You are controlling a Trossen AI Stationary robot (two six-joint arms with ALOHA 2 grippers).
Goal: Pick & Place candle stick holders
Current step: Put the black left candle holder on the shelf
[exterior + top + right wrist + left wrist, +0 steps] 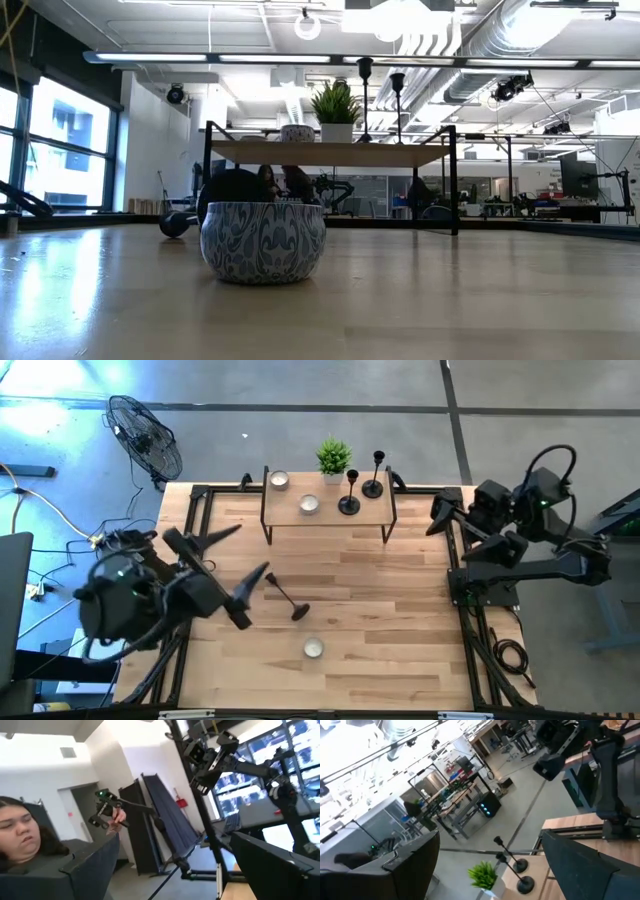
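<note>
Candlesticks placed: two candle stick holders stand upright on the small raised shelf (330, 510) at the far edge of the worktop (400, 620), one at (349, 493) and its neighbour at (374, 476), just beside each other and next to the potted plant (333, 458). Both are well away from either set of jaws.
Candlestick left: the third holder (285, 597) lies tipped on its side on the worktop, cup end pointing towards the left gripper (255, 580), base end away from it. It sits well below those jaws; they do not touch it.
Left jaws: spread wide, nothing between them, pointing level, high above the fallen holder.
Right jaws: the right gripper (440, 515) waits folded back at the worktop's right edge, jaws wide and holding nothing, far from all three holders.
Other things: white tealights on the shelf (279, 479) and (309, 504), another in a patterned tin (314, 648) on the open worktop, beyond the fallen holder from the left jaws.
Progress, as I judge it: two of three done; the last still needs picking up, righting and carrying to the shelf.
</note>
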